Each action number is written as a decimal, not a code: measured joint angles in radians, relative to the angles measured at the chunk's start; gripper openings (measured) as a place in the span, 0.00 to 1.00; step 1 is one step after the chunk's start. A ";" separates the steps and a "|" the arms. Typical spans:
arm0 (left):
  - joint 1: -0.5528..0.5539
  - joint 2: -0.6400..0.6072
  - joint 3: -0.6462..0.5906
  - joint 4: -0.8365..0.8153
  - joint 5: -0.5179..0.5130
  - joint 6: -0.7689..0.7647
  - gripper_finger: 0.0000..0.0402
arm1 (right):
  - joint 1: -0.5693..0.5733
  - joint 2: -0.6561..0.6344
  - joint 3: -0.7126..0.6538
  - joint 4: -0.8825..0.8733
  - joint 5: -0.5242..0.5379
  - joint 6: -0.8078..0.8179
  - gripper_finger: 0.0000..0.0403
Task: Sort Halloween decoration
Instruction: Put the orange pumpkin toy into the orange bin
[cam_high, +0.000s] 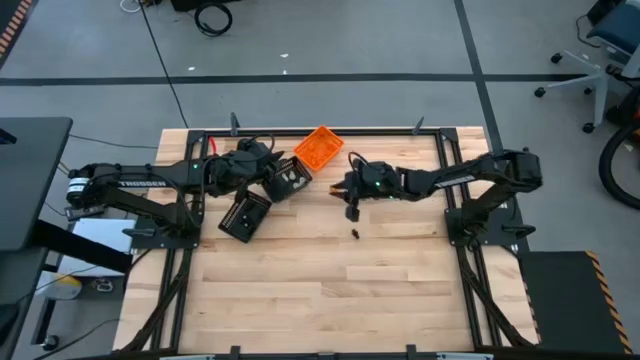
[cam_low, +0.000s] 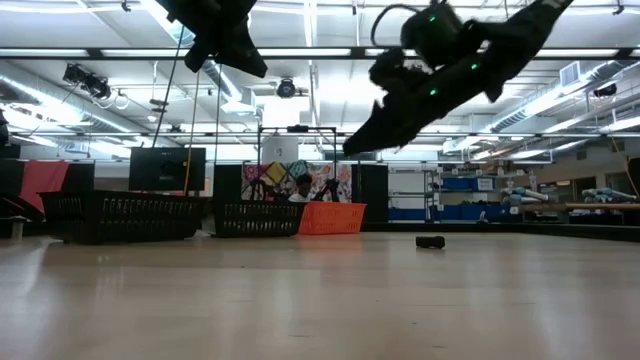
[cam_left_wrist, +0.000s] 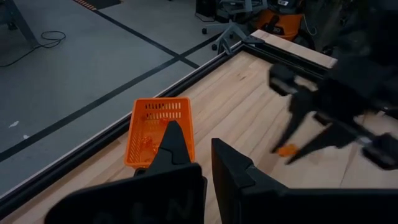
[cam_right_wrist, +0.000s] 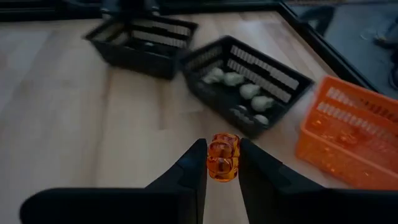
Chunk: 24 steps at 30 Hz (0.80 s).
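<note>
We see the wooden table (cam_high: 320, 270) first, w/ both arms reaching in over its far half. Three trays sit near the far edge: two black trays (cam_high: 245, 215) (cam_high: 290, 177) on the left side, the orange tray (cam_high: 319, 149) just right of them, tilted at an angle to the table edge. In the right wrist view the nearer black tray (cam_right_wrist: 249, 84) holds several whitish trinkets (cam_right_wrist: 250, 91); the orange tray (cam_right_wrist: 357, 140) has orange bits in it, too blurred to tell apart.

The left gripper (cam_high: 268, 165) hovers above the black trays, close to the orange tray. Its fingers (cam_left_wrist: 177, 146) stand a little apart w/ nothing between them.

The right gripper (cam_high: 352, 190) hangs off the table near the middle, beside the orange tray. Its two fingers are clamped on an orange trinket (cam_right_wrist: 223, 157), a small translucent piece pinched at the tips; the left wrist view shows it too as an orange spot (cam_left_wrist: 286, 150) at the fingertips.

One small black trinket (cam_high: 356, 234) lies alone on the bare wood, near the right gripper & closer to the front edge; it also shows in the low view (cam_low: 430, 241).
</note>
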 joint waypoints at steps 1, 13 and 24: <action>0.000 0.000 0.000 -0.001 0.000 0.000 0.00 | -0.011 0.024 0.012 0.007 0.000 0.009 0.20; 0.000 0.000 0.000 0.000 0.000 0.000 0.00 | -0.118 0.328 0.306 0.003 -0.017 -0.002 0.20; 0.000 0.000 0.000 0.000 0.000 0.000 0.00 | -0.245 0.426 0.483 -0.089 0.065 0.028 0.21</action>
